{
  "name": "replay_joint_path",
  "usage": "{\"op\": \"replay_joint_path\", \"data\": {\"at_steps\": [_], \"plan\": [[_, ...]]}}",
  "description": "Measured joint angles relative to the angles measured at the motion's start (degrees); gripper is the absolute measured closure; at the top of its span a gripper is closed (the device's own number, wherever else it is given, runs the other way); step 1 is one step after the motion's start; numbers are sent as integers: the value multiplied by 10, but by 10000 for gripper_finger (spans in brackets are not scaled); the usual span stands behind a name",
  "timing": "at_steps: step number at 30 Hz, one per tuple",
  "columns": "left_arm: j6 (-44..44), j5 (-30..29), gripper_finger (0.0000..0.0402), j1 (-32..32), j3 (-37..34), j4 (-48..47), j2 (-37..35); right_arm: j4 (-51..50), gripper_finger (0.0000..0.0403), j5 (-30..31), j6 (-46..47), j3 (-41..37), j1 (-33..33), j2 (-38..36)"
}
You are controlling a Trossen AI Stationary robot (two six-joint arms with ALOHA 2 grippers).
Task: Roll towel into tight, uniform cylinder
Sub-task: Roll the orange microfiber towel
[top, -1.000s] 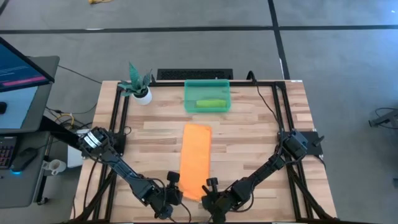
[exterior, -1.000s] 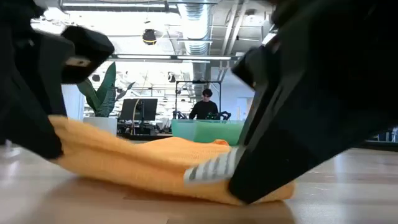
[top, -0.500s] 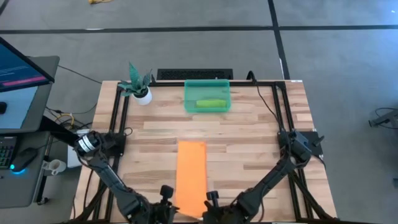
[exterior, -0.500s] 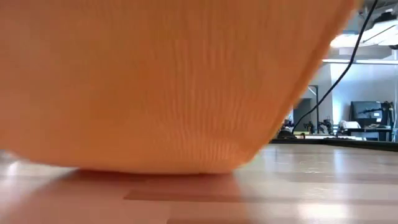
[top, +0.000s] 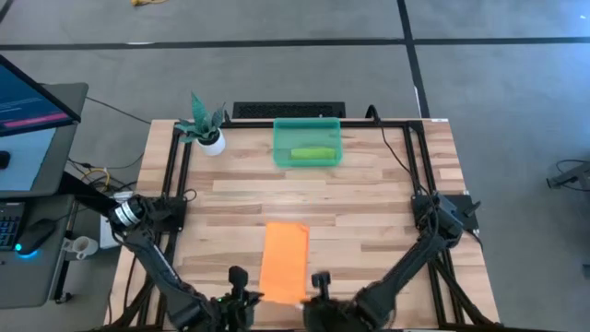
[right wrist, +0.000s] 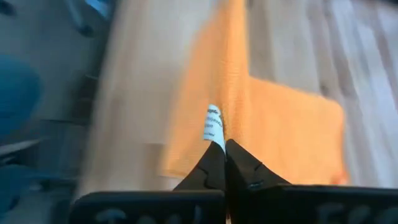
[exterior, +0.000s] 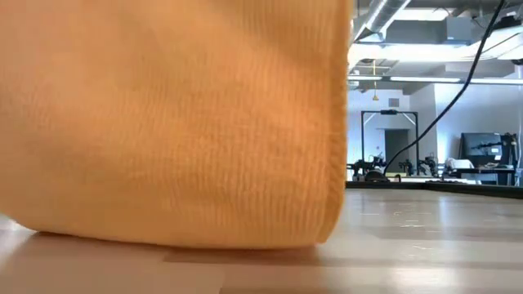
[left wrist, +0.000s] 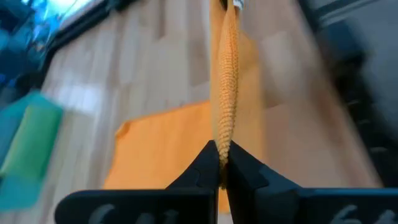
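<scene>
Both arms reach in from the left and right sides of the wooden surface toward its 6 o'clock edge, elbows folded back toward their bases at 8 and 4 o'clock. The left gripper (top: 241,297) sits at the near left corner of the orange towel (top: 284,261); its wrist view shows the two dark fingers (left wrist: 205,168) pinched together on a thin raised edge of the cloth (left wrist: 225,74), which stands up as a narrow ridge above the flat part. The right gripper (top: 319,297) sits at the near right corner, and its wrist view shows its fingers (right wrist: 239,165) likewise clamped on the towel's (right wrist: 280,134) lifted edge, right beside a small white label (right wrist: 212,126).

The towel lies near the middle of the surface toward 6 o'clock, one single piece, its near end lifted by the two grippers and its far end flat on the wood. In the low view the hanging cloth (exterior: 163,122) fills most of the frame and blocks almost everything behind it.

At 12 o'clock stands one green translucent bin (top: 308,142) with a green object (top: 312,153) inside. One small potted plant (top: 205,126) stands at about 11 o'clock, well apart from the towel. A monitor (top: 28,97) sits off the surface at 9 o'clock.
</scene>
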Motion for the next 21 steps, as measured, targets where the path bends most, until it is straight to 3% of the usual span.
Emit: {"op": "replay_joint_path", "data": {"at_steps": [11,21], "plan": [[-93,25,401,92,-63,-53,0,-59,395,-2,47,-53,-83,0],[-97,50,401,173,-119,-46,0,-69,392,7,51,-109,-126,0]]}}
